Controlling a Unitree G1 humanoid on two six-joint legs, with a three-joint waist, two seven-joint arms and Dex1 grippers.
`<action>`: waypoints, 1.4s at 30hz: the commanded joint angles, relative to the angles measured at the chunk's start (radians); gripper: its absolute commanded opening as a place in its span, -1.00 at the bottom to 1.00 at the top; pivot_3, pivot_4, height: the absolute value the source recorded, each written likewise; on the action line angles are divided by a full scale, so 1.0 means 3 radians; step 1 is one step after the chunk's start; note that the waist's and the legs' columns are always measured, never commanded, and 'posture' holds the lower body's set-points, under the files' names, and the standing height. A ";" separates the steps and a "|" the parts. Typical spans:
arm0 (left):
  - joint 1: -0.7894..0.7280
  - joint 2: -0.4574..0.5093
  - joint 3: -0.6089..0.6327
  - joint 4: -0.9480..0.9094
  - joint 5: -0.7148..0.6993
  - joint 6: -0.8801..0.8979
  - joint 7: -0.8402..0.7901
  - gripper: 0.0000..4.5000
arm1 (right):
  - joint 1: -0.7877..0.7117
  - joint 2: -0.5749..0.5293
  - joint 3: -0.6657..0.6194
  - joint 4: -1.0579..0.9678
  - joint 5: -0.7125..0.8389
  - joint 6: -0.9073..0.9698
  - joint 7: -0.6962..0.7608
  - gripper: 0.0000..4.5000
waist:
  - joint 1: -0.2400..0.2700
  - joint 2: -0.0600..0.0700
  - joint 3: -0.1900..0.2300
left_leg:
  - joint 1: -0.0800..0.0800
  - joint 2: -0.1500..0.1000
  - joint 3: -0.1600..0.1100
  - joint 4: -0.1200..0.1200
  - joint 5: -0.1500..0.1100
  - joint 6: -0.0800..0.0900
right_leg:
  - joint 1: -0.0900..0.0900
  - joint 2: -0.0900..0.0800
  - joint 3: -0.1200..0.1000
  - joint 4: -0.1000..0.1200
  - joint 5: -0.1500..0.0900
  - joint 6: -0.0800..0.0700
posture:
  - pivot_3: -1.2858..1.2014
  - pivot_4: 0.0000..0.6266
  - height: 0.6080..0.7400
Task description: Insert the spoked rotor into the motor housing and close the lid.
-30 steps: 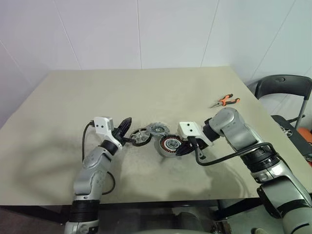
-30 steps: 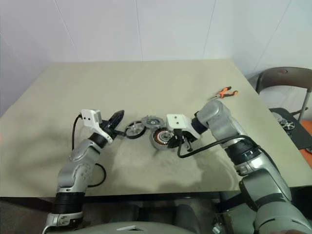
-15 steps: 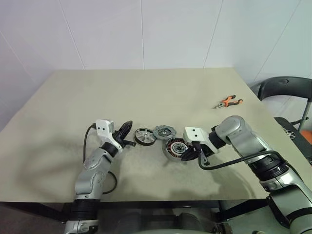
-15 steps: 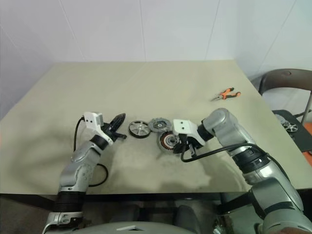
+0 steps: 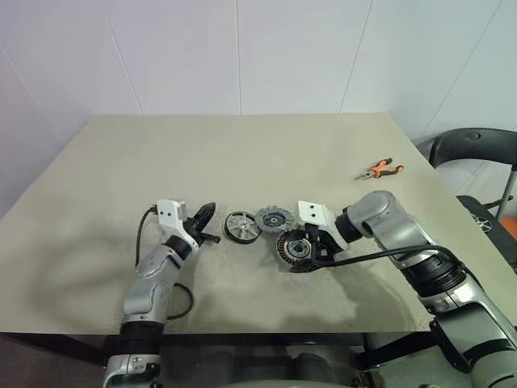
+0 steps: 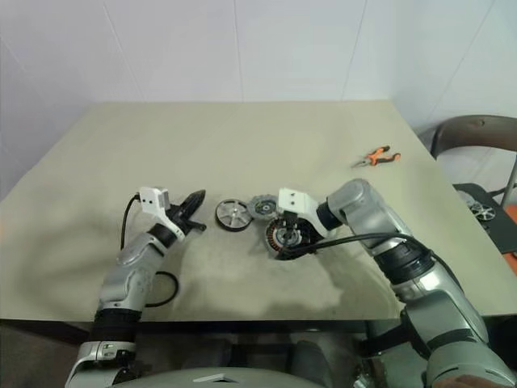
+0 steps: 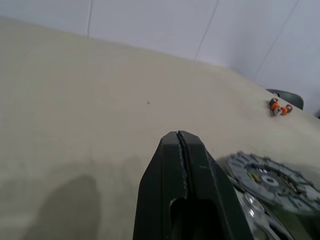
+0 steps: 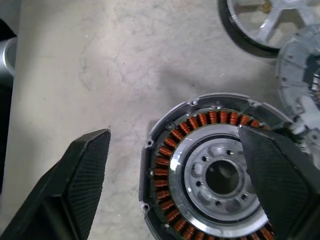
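Rotor [image 5: 241, 226] flat on table [image 5: 242, 153], spoked face up, axis vertical, just to the right of my left pincer [image 5: 206, 224], which is pressed together, empty, pointing level past its left side. Left arm nearer. Housing [image 8: 210, 170] flat, copper windings up, beside rotor toward my right; right pincer [image 5: 311, 246] spread wide over it, one finger [image 8: 80, 175] clear on table, not gripping. Lid [image 5: 276, 217] behind housing, touching or nearly. Judgement: rotor goes rightward onto housing.

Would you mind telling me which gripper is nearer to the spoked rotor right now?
The left. The left gripper is shut, its tip just beside the spoked rotor on the table. The right gripper is open over the motor housing, farther from the rotor.
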 commanded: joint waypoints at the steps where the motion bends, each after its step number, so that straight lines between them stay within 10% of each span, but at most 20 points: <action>1: -0.0037 0.0002 0.0031 -0.0042 -0.0007 -0.0095 -0.0029 -1.00 | -0.0164 -0.0109 -0.0118 -0.0162 0.0303 0.0272 0.0205 0.80 | 0.0000 0.0000 0.0000 | -0.0001 0.0000 0.0000 0.0000 0.0000 0.0001 | 0.0000 0.0000 0.0000 0.0000 0.0000 0.0000 | 0.03 -1.00 1.00; 5: 0.0025 -0.0037 0.0020 -0.0084 0.0004 -0.0126 -0.0020 -1.00 | -0.0296 -0.0131 -0.0459 -0.0208 0.0602 0.0333 0.0143 0.80 | -0.0002 0.0001 0.0000 | -0.0007 0.0000 0.0001 0.0000 -0.0001 0.0002 | -0.0001 -0.0001 0.0000 0.0000 0.0003 0.0005 | 0.03 -1.00 1.00; 20: -0.0032 -0.0003 0.0018 0.0000 0.0024 -0.0182 -0.0098 -1.00 | 0.1145 0.0450 -0.1737 -0.0331 0.0189 -0.0329 -0.2654 0.80 | 0.0001 0.0010 -0.0008 | -0.0028 -0.0001 0.0000 0.0017 -0.0004 0.0008 | -0.0011 -0.0003 -0.0002 0.0003 0.0007 0.0013 | 0.03 -1.00 1.00; 42: -0.0242 0.0025 -0.0052 0.0057 0.0057 -0.0048 -0.0127 -1.00 | 0.1462 0.0883 -0.1793 -0.0186 0.0254 -0.0231 -0.3511 0.80 | -0.0005 0.0014 -0.0007 | -0.0017 -0.0001 0.0002 0.0044 0.0005 0.0028 | 0.0001 0.0003 -0.0002 0.0031 0.0004 0.0011 | 0.03 -1.00 1.00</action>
